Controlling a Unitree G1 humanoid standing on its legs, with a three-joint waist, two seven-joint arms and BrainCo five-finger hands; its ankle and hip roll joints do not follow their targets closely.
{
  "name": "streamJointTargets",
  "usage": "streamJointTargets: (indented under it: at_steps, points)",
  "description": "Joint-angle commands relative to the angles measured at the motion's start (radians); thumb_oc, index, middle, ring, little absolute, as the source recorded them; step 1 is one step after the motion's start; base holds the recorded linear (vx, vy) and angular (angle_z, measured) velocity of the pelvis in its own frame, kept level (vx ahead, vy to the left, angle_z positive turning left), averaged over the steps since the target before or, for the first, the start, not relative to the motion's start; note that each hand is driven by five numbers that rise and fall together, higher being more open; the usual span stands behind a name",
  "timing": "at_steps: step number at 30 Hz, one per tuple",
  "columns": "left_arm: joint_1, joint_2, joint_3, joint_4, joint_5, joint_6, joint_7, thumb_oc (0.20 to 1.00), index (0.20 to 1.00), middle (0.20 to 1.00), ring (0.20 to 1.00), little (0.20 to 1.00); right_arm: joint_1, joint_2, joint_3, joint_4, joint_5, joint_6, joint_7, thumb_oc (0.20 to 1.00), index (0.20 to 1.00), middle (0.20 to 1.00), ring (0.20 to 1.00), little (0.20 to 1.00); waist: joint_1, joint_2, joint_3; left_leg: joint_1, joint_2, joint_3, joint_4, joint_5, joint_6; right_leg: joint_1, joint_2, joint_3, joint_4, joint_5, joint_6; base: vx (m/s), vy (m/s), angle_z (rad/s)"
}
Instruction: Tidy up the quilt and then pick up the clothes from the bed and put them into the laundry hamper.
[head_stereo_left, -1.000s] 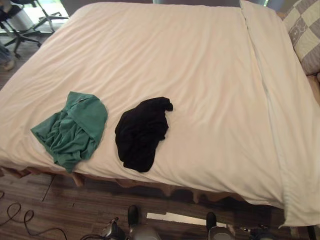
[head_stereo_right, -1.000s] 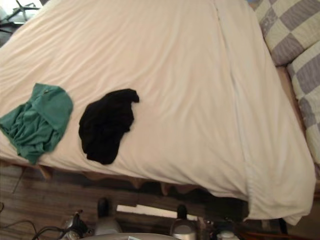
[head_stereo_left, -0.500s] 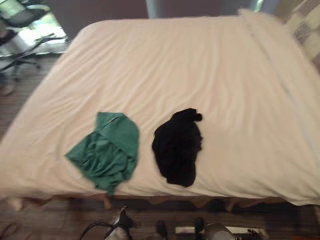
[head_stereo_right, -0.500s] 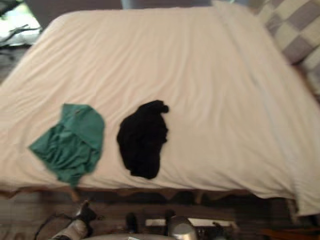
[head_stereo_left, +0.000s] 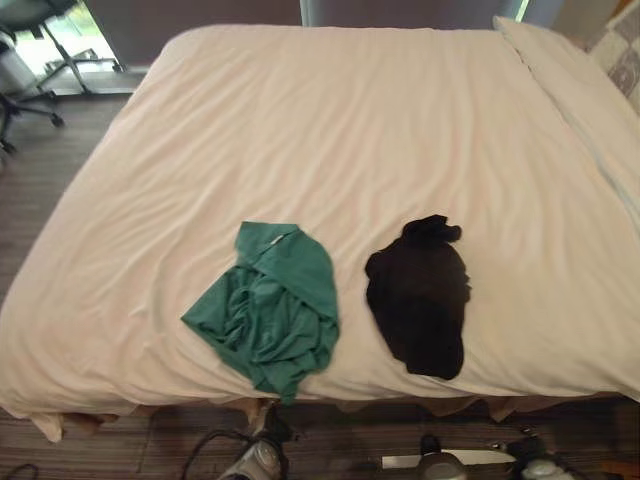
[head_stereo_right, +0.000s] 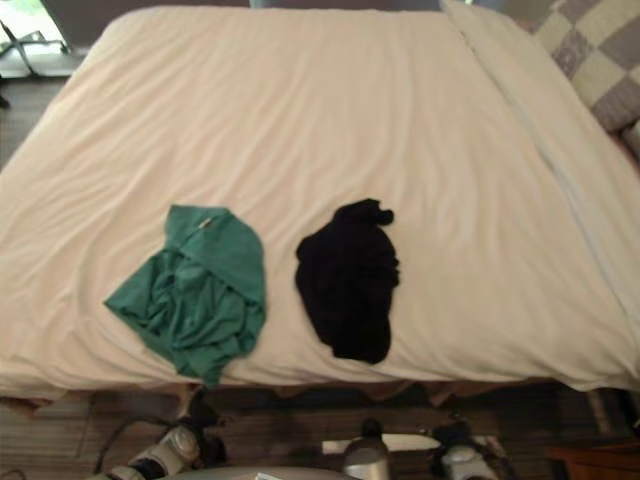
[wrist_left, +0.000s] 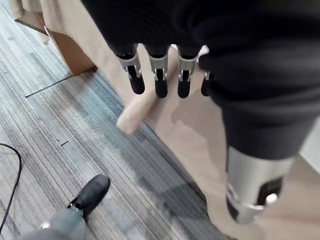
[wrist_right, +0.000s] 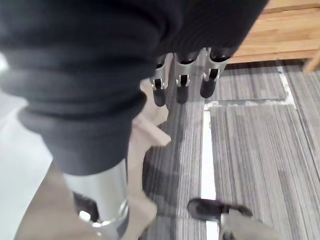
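Note:
A cream quilt (head_stereo_left: 380, 140) lies spread flat over the bed, with light wrinkles. Two garments rest on it near the front edge: a crumpled green one (head_stereo_left: 272, 308) on the left and a bunched black one (head_stereo_left: 420, 298) a short gap to its right. My left hand (wrist_left: 159, 80) hangs beside the bed's side above the floor, fingers straight, holding nothing. My right hand (wrist_right: 181, 82) hangs low over the floor near the wooden bed frame (wrist_right: 285, 30), also open and holding nothing.
Grey-and-white checked pillows (head_stereo_right: 590, 60) sit at the bed's far right, beside a white folded strip (head_stereo_left: 585, 100) along that side. An office chair (head_stereo_left: 35, 45) stands on the grey plank floor (wrist_left: 75, 145) at the far left.
The camera has swung left, so both garments now show further right in the picture. The clothes and quilt have not moved on the bed.

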Motion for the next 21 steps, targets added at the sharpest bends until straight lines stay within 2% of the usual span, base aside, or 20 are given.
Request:
streamJointTargets:
  at_steps: [1,2,3,6,7,8,11,12,13,14,15,16,17,18,21]
  points:
    - [0.017,0.038,0.052,0.013,-0.042,0.007,0.027,1.000,1.000,1.000,1.000,1.000,-0.032,0.047,0.043,-0.013,0.051,-0.036,-0.016,1.000,1.000,1.000,1.000,1.000,-0.003,0.010,0.022,0.048,0.020,0.022,0.007,-0.134,0.030,-0.080,-0.072,-0.047,-0.063,0.071,0.104,-0.12,0.457,-0.70]
    - [0.021,0.041,0.056,0.021,-0.044,0.009,0.024,1.000,1.000,1.000,1.000,1.000,-0.031,0.047,0.043,-0.016,0.065,-0.040,-0.012,1.000,1.000,1.000,1.000,1.000,-0.009,0.014,0.031,0.049,0.003,0.022,0.007,-0.132,0.045,-0.079,-0.018,-0.016,-0.044,0.040,0.096,-0.14,0.637,-0.46]
    - [0.024,0.048,0.052,0.029,-0.032,0.011,0.021,1.000,1.000,1.000,1.000,1.000,-0.024,0.048,0.041,-0.023,0.097,-0.053,-0.007,1.000,1.000,1.000,1.000,1.000,-0.020,0.021,0.036,0.036,-0.028,0.009,0.007,-0.126,0.065,-0.077,0.057,0.052,-0.023,-0.014,0.081,-0.05,0.442,-0.48]
    - [0.054,0.058,0.090,0.070,-0.049,0.025,0.015,1.000,1.000,1.000,1.000,1.000,0.008,0.035,0.015,-0.006,0.160,-0.062,-0.007,1.000,1.000,1.000,1.000,1.000,-0.036,0.036,0.045,0.033,-0.108,-0.038,0.007,-0.132,0.110,-0.041,0.205,0.255,0.026,-0.103,0.040,0.01,0.295,-0.29]
    - [0.054,0.058,0.090,0.070,-0.049,0.025,0.015,1.000,1.000,1.000,1.000,1.000,0.008,0.035,0.015,-0.006,0.160,-0.062,-0.007,1.000,1.000,1.000,1.000,1.000,-0.036,0.036,0.044,0.031,-0.108,-0.037,0.006,-0.129,0.109,-0.043,0.205,0.256,0.024,-0.100,0.039,0.09,0.123,0.15]
    - [0.067,0.064,0.130,0.103,-0.069,0.031,0.014,1.000,1.000,1.000,1.000,1.000,0.019,0.021,-0.022,0.017,0.203,-0.064,-0.019,1.000,1.000,1.000,1.000,1.000,-0.030,0.034,0.040,0.035,-0.141,-0.057,0.010,-0.141,0.121,0.012,0.212,0.286,-0.026,-0.111,0.005,0.09,0.036,0.25]
    - [0.115,0.109,0.275,0.146,-0.170,0.036,0.036,1.000,1.000,1.000,1.000,1.000,0.033,-0.028,-0.125,0.035,0.260,-0.078,-0.049,1.000,1.000,1.000,1.000,1.000,-0.015,0.031,0.028,0.028,-0.162,-0.066,0.018,-0.143,0.125,0.052,0.199,0.279,-0.086,-0.093,0.004,0.12,0.008,0.26]
    - [0.158,0.159,0.384,0.175,-0.231,0.039,0.047,1.000,1.000,1.000,1.000,1.000,0.074,-0.086,-0.198,0.000,0.257,-0.080,-0.065,1.000,1.000,1.000,1.000,1.000,-0.012,0.029,0.014,0.039,-0.164,-0.059,0.017,-0.146,0.125,0.084,0.185,0.263,-0.123,-0.089,0.007,0.12,0.001,0.15]
    - [0.160,0.159,0.384,0.174,-0.231,0.040,0.046,1.000,1.000,1.000,1.000,1.000,0.077,-0.086,-0.198,-0.003,0.256,-0.079,-0.065,1.000,1.000,1.000,1.000,1.000,-0.013,0.029,0.015,0.041,-0.164,-0.060,0.017,-0.146,0.125,0.088,0.184,0.261,-0.126,-0.089,0.008,0.19,0.032,0.20]
    - [0.199,0.222,0.492,0.183,-0.270,0.045,0.062,1.000,1.000,1.000,1.000,1.000,0.129,-0.161,-0.273,-0.123,0.211,-0.093,-0.099,1.000,1.000,1.000,1.000,1.000,-0.012,0.033,0.000,0.053,-0.164,-0.057,0.012,-0.148,0.125,0.113,0.173,0.258,-0.156,-0.084,0.015,0.10,0.024,0.21]
    - [0.202,0.222,0.492,0.181,-0.270,0.045,0.061,1.000,1.000,1.000,1.000,1.000,0.134,-0.160,-0.273,-0.129,0.209,-0.090,-0.100,1.000,1.000,1.000,1.000,1.000,-0.013,0.033,0.000,0.055,-0.165,-0.057,0.012,-0.149,0.125,0.116,0.173,0.257,-0.158,-0.084,0.015,0.16,0.039,0.22]
    - [0.222,0.301,0.597,0.150,-0.311,0.027,0.097,1.000,1.000,1.000,1.000,1.000,0.187,-0.238,-0.349,-0.233,0.128,-0.099,-0.147,1.000,1.000,1.000,1.000,1.000,-0.012,0.036,-0.009,0.064,-0.163,-0.057,0.008,-0.152,0.124,0.134,0.163,0.247,-0.174,-0.080,0.023,0.07,0.016,0.15]
    - [0.225,0.301,0.597,0.148,-0.311,0.027,0.097,1.000,1.000,1.000,1.000,1.000,0.191,-0.237,-0.350,-0.239,0.124,-0.096,-0.148,1.000,1.000,1.000,1.000,1.000,-0.013,0.036,-0.009,0.065,-0.163,-0.058,0.008,-0.153,0.124,0.137,0.162,0.246,-0.175,-0.081,0.023,0.05,0.018,0.12]
    - [0.226,0.333,0.641,0.111,-0.343,0.011,0.122,1.000,1.000,1.000,1.000,1.000,0.209,-0.280,-0.379,-0.299,0.057,-0.096,-0.180,1.000,1.000,1.000,1.000,1.000,-0.012,0.035,-0.006,0.065,-0.163,-0.059,0.009,-0.146,0.124,0.140,0.158,0.240,-0.177,-0.073,0.025,0.03,0.017,0.10]
    - [0.251,0.409,0.761,-0.096,-0.443,-0.074,0.214,1.000,1.000,1.000,1.000,1.000,0.258,-0.409,-0.440,-0.453,-0.233,-0.045,-0.285,1.000,1.000,1.000,1.000,1.000,-0.006,0.037,-0.007,0.070,-0.160,-0.065,0.007,-0.147,0.127,0.146,0.148,0.229,-0.182,-0.071,0.034,0.01,0.024,0.17]
